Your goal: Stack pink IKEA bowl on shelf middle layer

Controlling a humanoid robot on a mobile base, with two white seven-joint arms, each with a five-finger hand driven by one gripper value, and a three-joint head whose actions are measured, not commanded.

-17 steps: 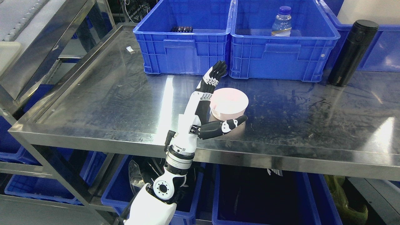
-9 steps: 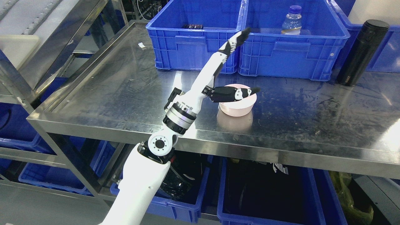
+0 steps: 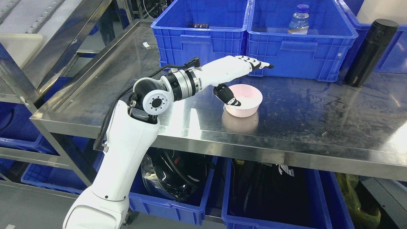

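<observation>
**Pink bowl upright on steel shelf, left hand above it**

The pink bowl (image 3: 243,100) stands upright on the steel shelf (image 3: 318,117), opening facing up. It is round, so no long axis applies. It sits near the middle of the shelf surface, closer to the front edge than the crates are. Nothing shows inside it.

The left hand (image 3: 237,71) hovers over the bowl's rear-left side with fingers (image 3: 259,64) extended flat and spread, holding nothing. The thumb (image 3: 226,95) points down at the bowl's left rim.

Along the back edge stand three blue crates. The left crate (image 3: 198,41) holds a small dark object. The middle crate (image 3: 302,44) holds a clear bottle (image 3: 299,20) with a blue cap. A black flask (image 3: 370,52) stands upright near the back right corner.
</observation>
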